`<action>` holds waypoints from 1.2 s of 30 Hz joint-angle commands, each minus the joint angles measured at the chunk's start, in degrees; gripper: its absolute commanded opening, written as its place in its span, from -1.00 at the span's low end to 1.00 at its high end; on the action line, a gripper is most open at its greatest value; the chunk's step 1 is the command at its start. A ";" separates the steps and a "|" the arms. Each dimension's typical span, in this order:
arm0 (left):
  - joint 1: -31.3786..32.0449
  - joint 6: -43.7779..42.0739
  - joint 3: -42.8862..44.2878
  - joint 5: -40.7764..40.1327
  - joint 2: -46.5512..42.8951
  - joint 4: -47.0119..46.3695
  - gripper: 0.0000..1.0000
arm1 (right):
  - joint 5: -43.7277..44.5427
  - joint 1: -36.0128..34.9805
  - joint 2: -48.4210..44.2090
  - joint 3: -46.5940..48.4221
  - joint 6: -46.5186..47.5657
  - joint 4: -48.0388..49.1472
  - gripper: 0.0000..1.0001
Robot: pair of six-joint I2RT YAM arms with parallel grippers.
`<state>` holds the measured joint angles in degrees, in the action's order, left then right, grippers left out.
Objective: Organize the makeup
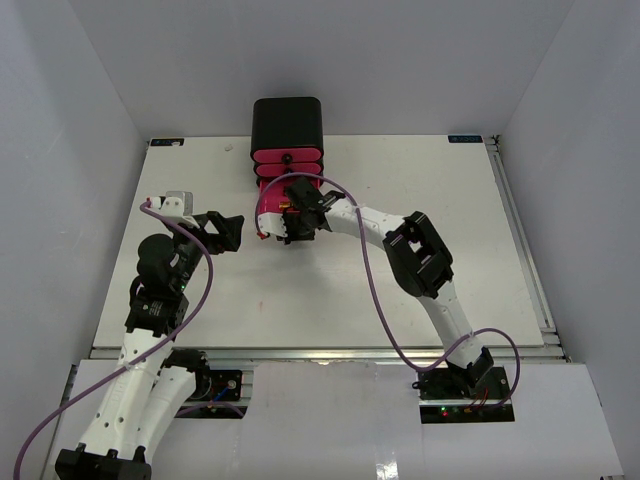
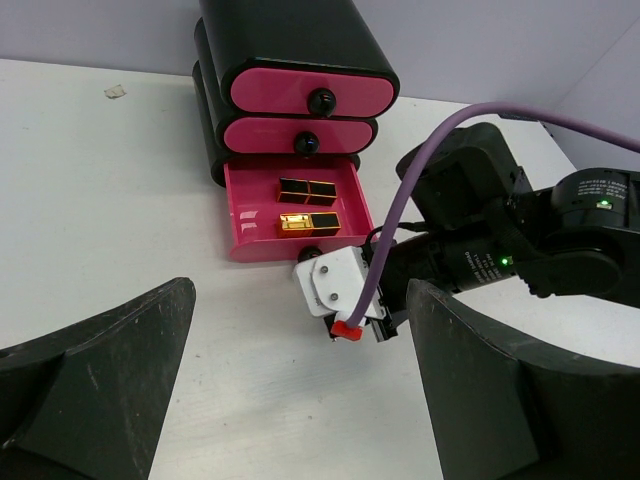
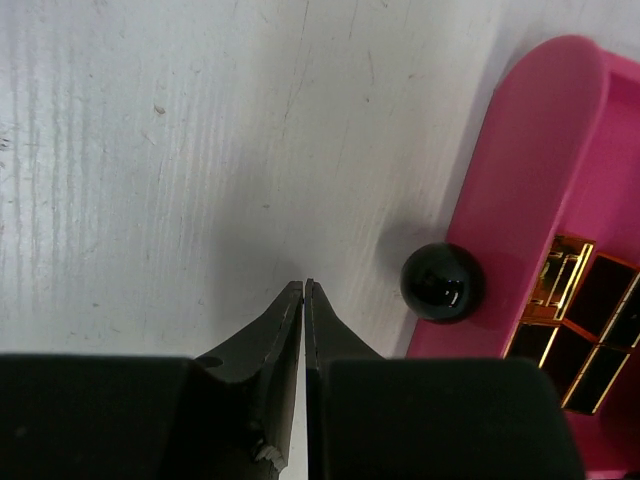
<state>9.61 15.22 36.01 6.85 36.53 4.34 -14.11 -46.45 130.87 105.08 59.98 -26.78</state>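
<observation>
Two black-and-gold lipsticks [image 2: 308, 188] [image 2: 308, 221] lie side by side in the bottom pink drawer [image 2: 245, 225], which is pulled out of the black box [image 1: 287, 125]. They are the only makeup in view. In the right wrist view, the lipsticks [image 3: 580, 320] show at the picture's right edge. My right gripper [image 3: 304, 285] is shut on nothing, low over the table just in front of the drawer and its black knob [image 3: 442, 282]. My left gripper [image 2: 302, 300] hangs open and empty to the left, facing the drawer.
The box's two upper pink drawers [image 2: 310, 95] are closed. The right arm's purple cable [image 1: 372, 290] loops over the table's middle. White walls enclose the table [image 1: 440, 200] on three sides.
</observation>
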 commanded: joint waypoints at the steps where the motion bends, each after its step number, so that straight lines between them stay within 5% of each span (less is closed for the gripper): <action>1: 0.07 -0.63 -0.24 0.44 -0.58 -0.12 0.96 | 2.36 -0.40 0.44 1.01 -2.41 3.33 -0.78; 36: 0.06 -0.72 -0.24 0.14 -0.11 -0.03 0.96 | 18.22 3.83 10.55 12.16 -1.50 15.03 -0.46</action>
<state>9.61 15.03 36.01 6.85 36.54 4.34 1.10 -43.75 139.24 112.86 56.91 -15.19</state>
